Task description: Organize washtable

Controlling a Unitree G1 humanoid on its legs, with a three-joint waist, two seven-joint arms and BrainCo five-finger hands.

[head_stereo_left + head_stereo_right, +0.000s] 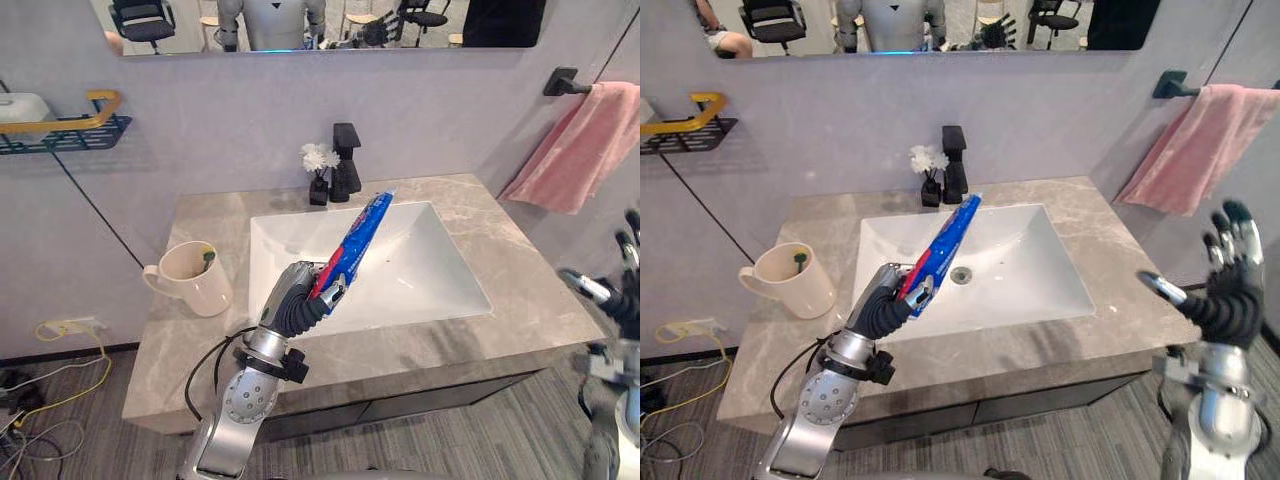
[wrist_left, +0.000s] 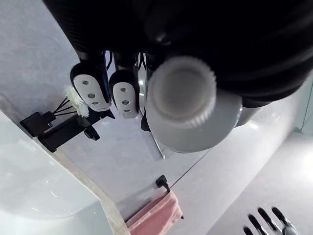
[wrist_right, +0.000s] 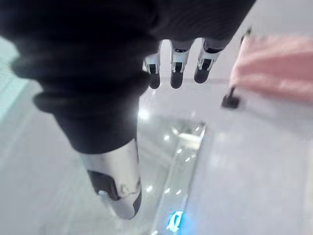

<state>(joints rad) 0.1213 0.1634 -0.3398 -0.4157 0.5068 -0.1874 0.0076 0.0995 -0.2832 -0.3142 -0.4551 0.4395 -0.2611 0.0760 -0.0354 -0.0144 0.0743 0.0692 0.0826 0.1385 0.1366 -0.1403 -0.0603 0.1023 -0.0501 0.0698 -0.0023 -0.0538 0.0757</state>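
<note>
Left eye view is showing my left hand point(image 1: 298, 300) at the lower centre of the frame, curling round the lower end of a blue and red tube point(image 1: 362, 232). The tube is slanting up and to the right over the white sink point(image 1: 440, 285), clear of the basin. My left wrist view is looking straight at the tube's white ribbed cap point(image 2: 182, 90), with my fingers point(image 2: 90, 88) wrapping beside it. My right hand point(image 1: 1225, 285) is hovering at the right edge of the frame, beyond the counter point(image 1: 520, 290), holding nothing, with its fingers standing straight and spread. A cream mug point(image 1: 195, 282) is sitting on the counter at the left, just beside the sink, with something small and green inside. At the upper centre a black faucet point(image 1: 346, 160) is standing behind the sink, a small vase of white flowers point(image 1: 320, 160) touching it or nearly so. A pink towel point(image 1: 585, 145) is hanging at the upper right, and a wall shelf point(image 1: 60, 128) is showing at the upper left.
</note>
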